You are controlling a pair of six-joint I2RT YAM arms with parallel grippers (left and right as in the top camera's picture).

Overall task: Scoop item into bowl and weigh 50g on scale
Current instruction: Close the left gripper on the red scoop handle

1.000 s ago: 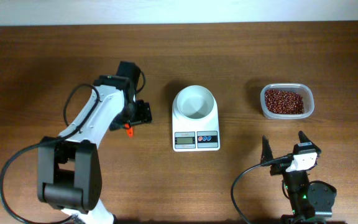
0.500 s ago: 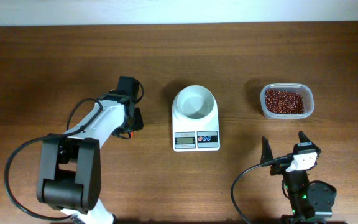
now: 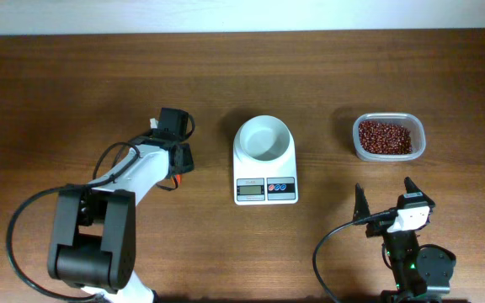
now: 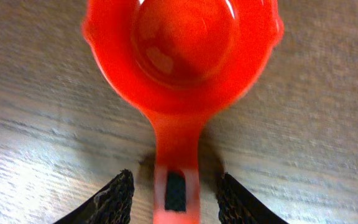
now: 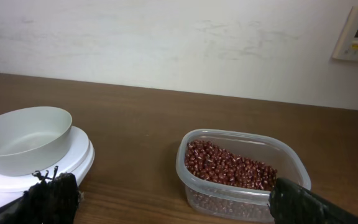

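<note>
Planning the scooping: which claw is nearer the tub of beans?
Right. The right claw is in front of the tub; the left claw is past the scale, at the scoop.

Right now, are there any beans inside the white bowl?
No, the bowl on the scale is empty; the beans sit in the clear tub.

Left arm (image 3: 133,172): I reach forward and inward, wrist tipped down.
Left gripper (image 4: 176,198): held low, my fingers slightly parted.
Right gripper (image 3: 384,195): parked near my base, fingers spread wide.
</note>
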